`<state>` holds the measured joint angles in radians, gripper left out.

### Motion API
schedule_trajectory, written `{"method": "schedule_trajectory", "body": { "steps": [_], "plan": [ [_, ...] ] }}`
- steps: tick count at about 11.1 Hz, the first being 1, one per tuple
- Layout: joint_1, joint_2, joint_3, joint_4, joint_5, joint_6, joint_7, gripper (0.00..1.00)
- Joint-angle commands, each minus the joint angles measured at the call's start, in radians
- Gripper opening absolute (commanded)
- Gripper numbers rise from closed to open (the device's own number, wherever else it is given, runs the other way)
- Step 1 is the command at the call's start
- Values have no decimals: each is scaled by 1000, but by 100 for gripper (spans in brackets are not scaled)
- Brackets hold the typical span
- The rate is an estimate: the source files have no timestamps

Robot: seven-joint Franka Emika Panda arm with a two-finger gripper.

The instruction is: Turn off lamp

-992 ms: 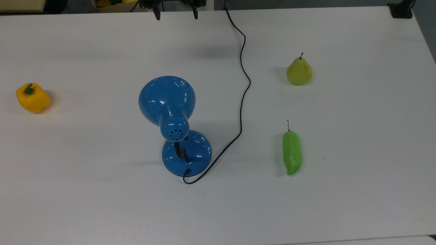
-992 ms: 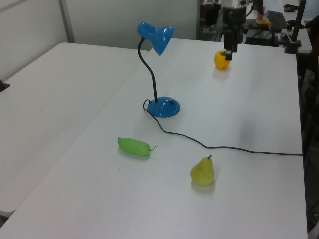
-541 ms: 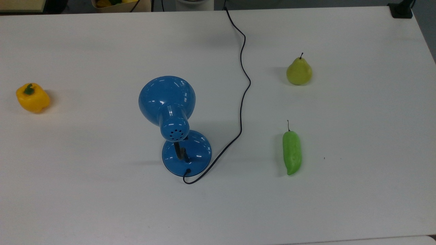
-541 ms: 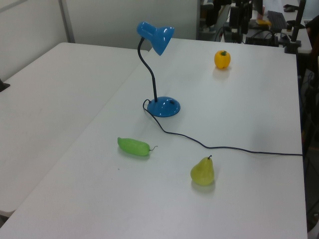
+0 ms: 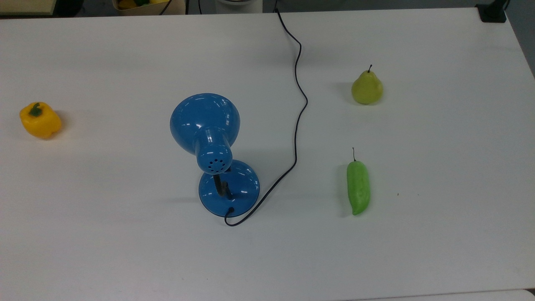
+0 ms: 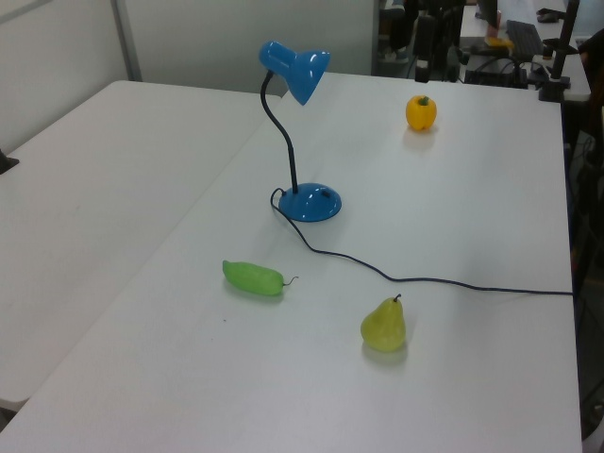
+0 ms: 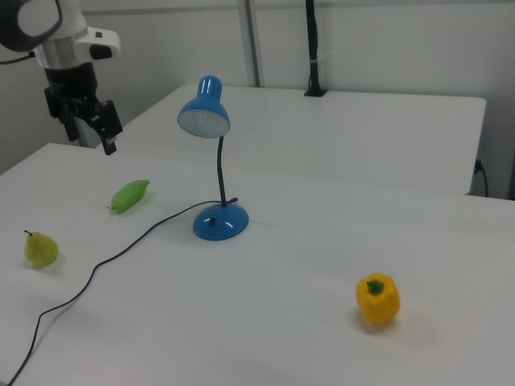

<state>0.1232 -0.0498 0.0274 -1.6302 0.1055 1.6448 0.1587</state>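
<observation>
Lamp [image 5: 214, 155] stands unlit mid-desk [image 5: 439, 234]; pincer [image 7: 96, 129], released and empty, hangs well apart at the right view's far left.

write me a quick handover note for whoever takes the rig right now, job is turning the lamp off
Gripper: raised beyond the table's edge at the right view's upper left, well away from everything, holding nothing; fingers appear spread.
Lamp: upright mid-table, base flat, cord trailing away to the table edge. The inside of the shade looks pale, with no clear glow, so it seems off; verify this.
Yellow pepper, pear and green pod sit apart from the lamp.
Left: confirm the lamp is off; if not, work its switch, probably on the base.
</observation>
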Motion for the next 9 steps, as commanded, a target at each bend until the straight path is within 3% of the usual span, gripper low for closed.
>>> {"method": "schedule_trajectory", "body": {
  "steps": [1, 2, 5, 9],
  "plan": [
    [6, 19, -13, -26, -24, 47, -190, 100],
    [19, 30, -17, -30, -42, 64, -249, 100],
    [35, 36, -56, -43, -98, 130, -255, 100],
    [39, 35, -63, -36, -107, 119, -245, 100]
  ]
}}
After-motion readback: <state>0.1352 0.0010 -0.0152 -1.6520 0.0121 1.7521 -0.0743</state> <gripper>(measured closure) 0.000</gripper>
